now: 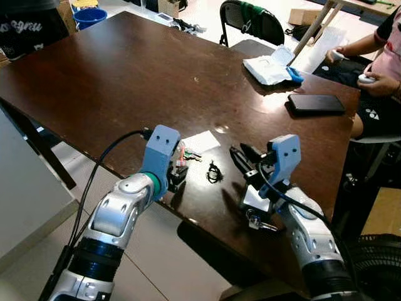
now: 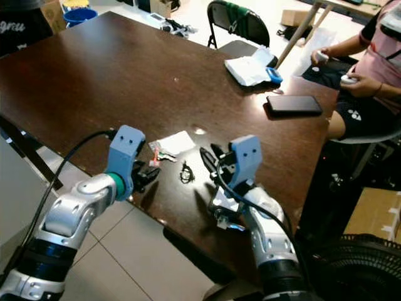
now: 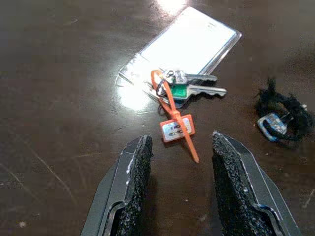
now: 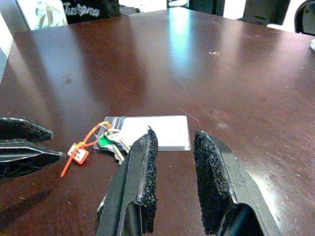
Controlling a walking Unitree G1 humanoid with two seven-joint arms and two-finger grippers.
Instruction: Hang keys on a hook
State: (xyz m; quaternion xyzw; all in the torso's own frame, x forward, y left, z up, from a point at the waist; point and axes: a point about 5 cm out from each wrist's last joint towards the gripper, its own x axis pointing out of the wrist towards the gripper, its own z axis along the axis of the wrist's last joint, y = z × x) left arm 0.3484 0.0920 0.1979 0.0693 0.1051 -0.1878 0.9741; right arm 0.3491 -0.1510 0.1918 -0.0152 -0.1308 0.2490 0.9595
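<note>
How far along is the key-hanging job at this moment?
Nothing is done yet: the keys lie flat on the brown table against a clear card sleeve, their orange tag spread toward the camera. In hand: the left gripper is open just short of that tag; the right gripper is open and empty nearby. Left: grasping, lifting and hanging them.

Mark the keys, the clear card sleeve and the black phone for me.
keys [image 3: 189,84], left wrist view, on the metal blades beside the green key head.
clear card sleeve [image 3: 197,37], left wrist view, on its flat face.
black phone [image 1: 315,103], left eye view, on its dark screen.
</note>
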